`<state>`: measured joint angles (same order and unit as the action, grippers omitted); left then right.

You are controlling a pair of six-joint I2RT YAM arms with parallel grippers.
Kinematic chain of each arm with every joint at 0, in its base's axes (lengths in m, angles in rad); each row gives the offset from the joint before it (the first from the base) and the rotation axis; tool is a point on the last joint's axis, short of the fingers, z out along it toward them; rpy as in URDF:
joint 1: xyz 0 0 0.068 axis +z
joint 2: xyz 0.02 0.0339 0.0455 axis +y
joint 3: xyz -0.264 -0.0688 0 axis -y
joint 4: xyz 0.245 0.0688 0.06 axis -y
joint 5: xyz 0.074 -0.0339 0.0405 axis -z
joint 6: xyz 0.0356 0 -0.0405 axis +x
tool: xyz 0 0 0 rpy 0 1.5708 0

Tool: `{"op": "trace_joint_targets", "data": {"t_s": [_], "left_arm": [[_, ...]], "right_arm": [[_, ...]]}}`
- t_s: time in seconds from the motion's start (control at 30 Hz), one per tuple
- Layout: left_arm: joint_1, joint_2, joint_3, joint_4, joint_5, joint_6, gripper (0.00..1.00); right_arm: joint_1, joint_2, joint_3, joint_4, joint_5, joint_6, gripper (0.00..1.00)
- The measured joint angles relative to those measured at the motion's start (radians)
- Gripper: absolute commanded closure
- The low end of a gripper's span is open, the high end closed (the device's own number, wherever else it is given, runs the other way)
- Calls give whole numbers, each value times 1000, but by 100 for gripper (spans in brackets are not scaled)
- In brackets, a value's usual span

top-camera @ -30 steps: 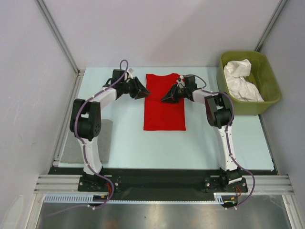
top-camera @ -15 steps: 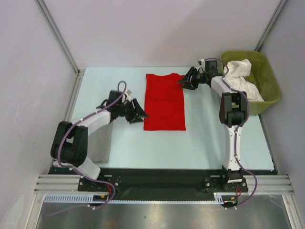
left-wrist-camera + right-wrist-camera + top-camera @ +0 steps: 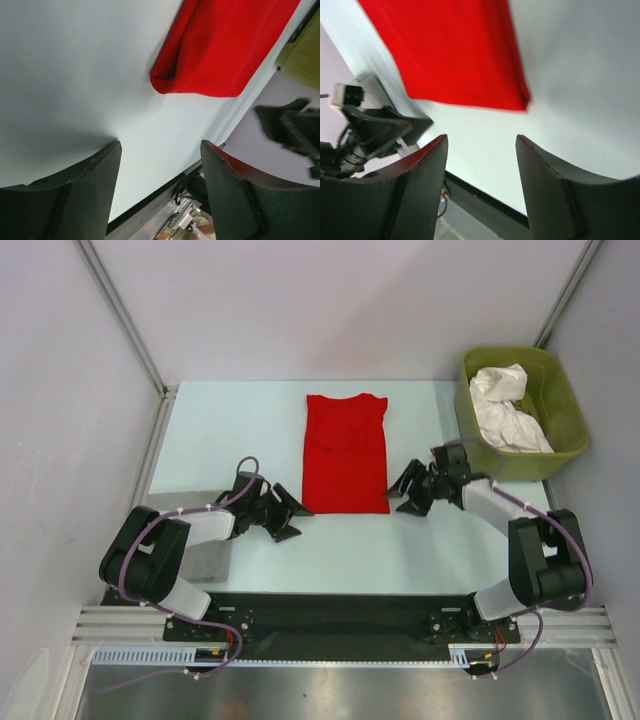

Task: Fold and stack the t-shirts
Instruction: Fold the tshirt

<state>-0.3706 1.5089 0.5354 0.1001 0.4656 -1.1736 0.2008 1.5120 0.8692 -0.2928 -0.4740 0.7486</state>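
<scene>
Finds the red t-shirt [image 3: 345, 452] flat in the middle of the surface [image 3: 230, 430], folded into a narrow strip, long axis running straight away from the arm bases, collar at the far end. Leaves the white t-shirts [image 3: 505, 410] heaped in the olive tub [image 3: 463, 405] at the far right, well apart from both arms.

Sets the left gripper [image 3: 287, 515] low beside the near left corner of the strip, and the right gripper [image 3: 405, 490] beside the near right corner. Shows both released: fingers spread wide in each wrist view, nothing between them, bare surface beneath.

From the left wrist, puts the layered red corner [image 3: 225, 45] ahead of the fingers and apart from them; from the right wrist, likewise [image 3: 450, 50].

Looks like the start of a crosswise fold: near hem to be taken at both corners and carried along the long axis toward the collar. Places each arm about equally near its own corner, shirt lying inward and slightly ahead. Risks pinching only the top layer.
</scene>
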Motion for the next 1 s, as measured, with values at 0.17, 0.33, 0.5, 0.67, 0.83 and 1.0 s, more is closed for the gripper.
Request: {"op": "trace_joint_targets", "data": {"t_s": [0.17,0.33,0.5,0.67,0.83,1.0], "left_arm": [[-22,5,-3,38,-69,-88,36],[-22,56,-2,85,-98,-204,46],[-22,84,-2,121,-121,-312,49],[-23,85,6,111,-164,-361,51],[-24,84,9,99,-201,-398,57],[-24,86,11,91,-224,-419,62]], "right_arm": [[47,-80,-267,177,37,159,42],[50,-83,-361,341,84,290,43],[74,-74,-364,458,157,388,43],[111,-32,-364,477,214,480,45],[145,-36,-364,470,279,558,47],[159,-43,-365,451,329,613,51]]}}
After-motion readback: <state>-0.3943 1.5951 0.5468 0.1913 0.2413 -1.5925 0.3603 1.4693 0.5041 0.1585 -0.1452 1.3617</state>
